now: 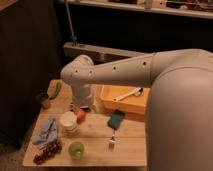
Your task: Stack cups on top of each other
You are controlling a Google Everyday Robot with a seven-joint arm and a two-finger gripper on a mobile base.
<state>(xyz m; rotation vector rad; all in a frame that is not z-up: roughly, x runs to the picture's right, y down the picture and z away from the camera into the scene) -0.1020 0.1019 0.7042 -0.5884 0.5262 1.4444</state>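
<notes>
I am watching the arm reaching in from the right, bending at the elbow and dropping its wrist straight down over the surface. The tool is hanging well above the table, its jaws standing wide and gripping nothing that I can see. The white cup is sitting just left of the fruit, the green cup nearer the front edge, and the dark cup well apart at the back left corner. No cup is sitting on another.
</notes>
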